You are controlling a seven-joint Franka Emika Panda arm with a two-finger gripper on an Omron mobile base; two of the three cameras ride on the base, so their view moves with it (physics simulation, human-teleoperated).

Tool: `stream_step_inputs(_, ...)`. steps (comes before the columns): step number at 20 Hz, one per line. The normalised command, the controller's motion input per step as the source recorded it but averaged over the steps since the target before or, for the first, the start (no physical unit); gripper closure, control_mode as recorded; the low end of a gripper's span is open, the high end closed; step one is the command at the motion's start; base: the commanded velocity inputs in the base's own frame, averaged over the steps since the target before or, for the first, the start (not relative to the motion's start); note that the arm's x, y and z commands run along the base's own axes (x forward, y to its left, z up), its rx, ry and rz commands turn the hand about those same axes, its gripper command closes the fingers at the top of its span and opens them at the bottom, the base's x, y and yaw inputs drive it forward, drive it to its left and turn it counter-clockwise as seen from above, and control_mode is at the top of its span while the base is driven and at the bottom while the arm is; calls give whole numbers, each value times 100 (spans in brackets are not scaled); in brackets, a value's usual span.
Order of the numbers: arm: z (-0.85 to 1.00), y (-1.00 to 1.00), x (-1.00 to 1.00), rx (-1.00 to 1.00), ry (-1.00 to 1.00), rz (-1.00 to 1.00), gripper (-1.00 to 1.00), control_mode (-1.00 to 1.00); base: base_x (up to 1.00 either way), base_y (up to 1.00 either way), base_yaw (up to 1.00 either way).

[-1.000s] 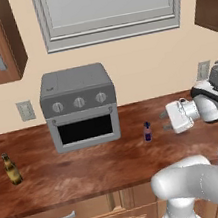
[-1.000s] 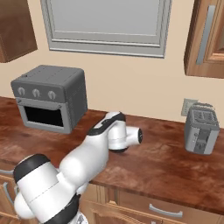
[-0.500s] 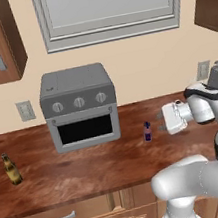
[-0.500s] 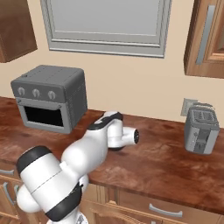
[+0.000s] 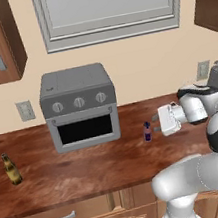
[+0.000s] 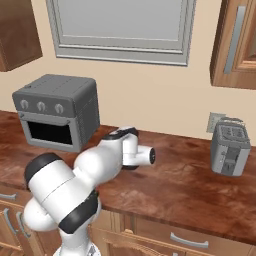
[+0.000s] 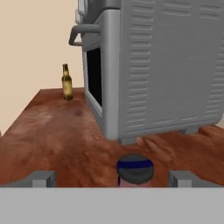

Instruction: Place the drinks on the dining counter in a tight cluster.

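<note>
Now, our end effector (image 5: 156,122) hangs spread wide, level, nothing gripped | purple-blue bottle (image 5: 147,131) upright on counter (image 5: 91,170) just ahead of its fingertips | amber bottle (image 5: 10,169) far beyond toaster oven (image 5: 79,106)

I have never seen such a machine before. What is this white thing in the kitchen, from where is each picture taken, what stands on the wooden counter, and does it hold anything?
The white thing is a robot arm on a base that can drive. Two pictures come from cameras on that base, behind the arm to its left and to its right. The third comes from a camera on the hand itself, looking along the pincer.

On the counter stands a grey toaster oven. Beside it, on the arm's side, is a small purple-blue bottle. Far on the other side of the oven stands a slim amber-brown bottle. The right base view also shows a grey toaster near the wall.

The pincer is open and holds nothing. It points sideways at the purple-blue bottle, whose dark cap appears between the two finger tips in the hand view.
</note>
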Motion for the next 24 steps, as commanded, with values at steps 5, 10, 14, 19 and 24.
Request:
stream_step_inputs(5,-16,4,20,0,0,0,-100,-100,0,0,0)
stream_step_inputs(10,-15,5,20,0,0,0,-100,-100,0,0,0)
stream_step_inputs(14,-12,2,15,0,0,0,-100,-100,0,0,0)
stream_step_inputs(19,-9,11,7,0,0,0,-100,-100,0,0,0)
stream_step_inputs(24,-2,20,4,0,0,0,-100,-100,0,0,0)
